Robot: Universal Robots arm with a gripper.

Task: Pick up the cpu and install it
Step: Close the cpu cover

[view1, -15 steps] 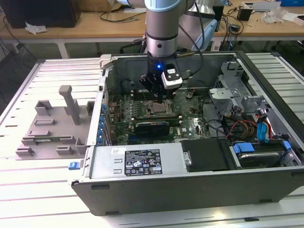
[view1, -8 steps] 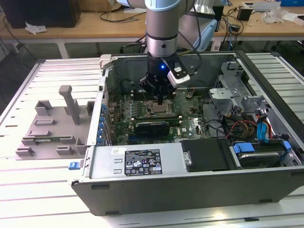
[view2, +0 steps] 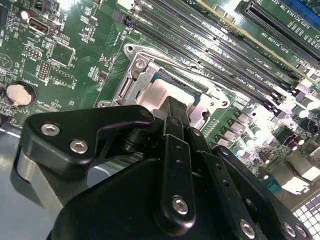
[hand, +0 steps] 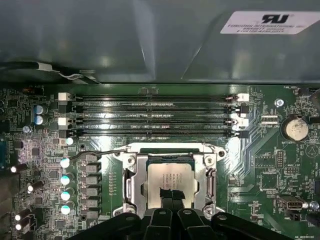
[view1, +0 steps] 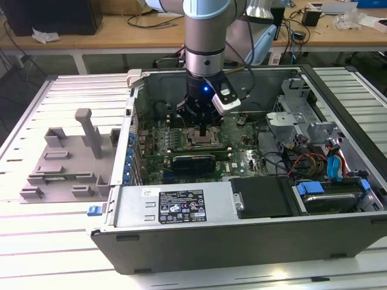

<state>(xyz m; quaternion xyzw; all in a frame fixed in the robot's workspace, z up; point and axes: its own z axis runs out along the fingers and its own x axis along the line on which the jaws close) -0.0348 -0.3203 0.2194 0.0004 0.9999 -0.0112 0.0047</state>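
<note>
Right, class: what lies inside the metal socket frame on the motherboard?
The cpu lies inside the socket frame, its silver top showing. The gripper covers part of one edge, and the cpu hides whatever is beneath it.

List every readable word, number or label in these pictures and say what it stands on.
Nothing reads clearly enough to quote.
White sticker on the case wall: print too blurred to read.
Black label on the power supply: too small.
cpu top: faint markings, unreadable.
Motherboard lettering: too small.
</note>
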